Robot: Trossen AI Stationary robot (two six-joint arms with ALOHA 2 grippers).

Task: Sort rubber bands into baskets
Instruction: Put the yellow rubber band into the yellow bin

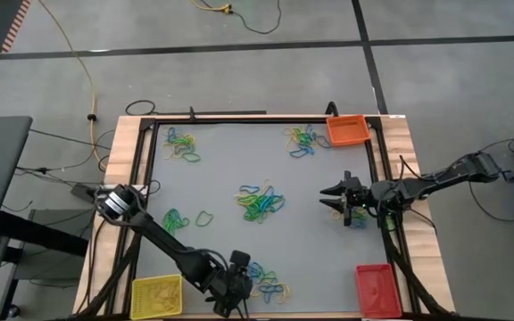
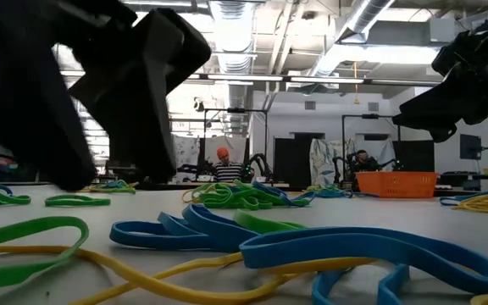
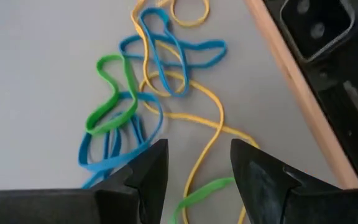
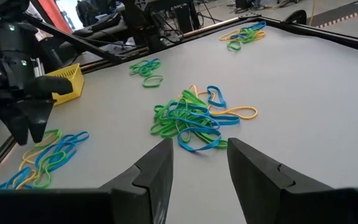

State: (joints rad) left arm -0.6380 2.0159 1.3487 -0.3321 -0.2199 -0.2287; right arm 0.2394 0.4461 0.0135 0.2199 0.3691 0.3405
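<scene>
**A:** What are your grippers doing?

**B:** My left gripper [image 3: 197, 171] is down low at the near edge of the table [image 1: 230, 160]. Its two fingers stand apart, and nothing is between them but a yellow and a green band lying on the table under the gap. Just past the fingers is a little pile of rubber bands [image 3: 151, 81], blue, green and yellow, all tangled up.

**A:** And the other one?

**B:** My right gripper [image 4: 197, 165] is on the right side of the table, up off the top. Its fingers are apart too, and it holds nothing. It points at the middle pile [image 4: 191, 118], which is mostly green and blue with some yellow.

**A:** Where are the other bands?

**B:** There are more piles. One is at the far left corner [image 1: 182, 145]. One is at the far right [image 1: 302, 141], just beside the orange basket [image 1: 347, 130]. A small green bunch and one loose loop [image 1: 186, 219] lie on the left side, near my left arm.

**A:** Where are the baskets?

**B:** The orange one sits in the far right corner. The yellow basket [image 1: 156, 295] is in the near left corner, close to my left gripper. The red basket [image 1: 377, 289] is in the near right corner. I cannot tell if any bands lie inside them.

**A:** Anything else?

**B:** A long yellow cable [image 1: 78, 62] lies on the floor past the table. A person with an orange cap [image 2: 222, 166] sits far back in the room.
</scene>
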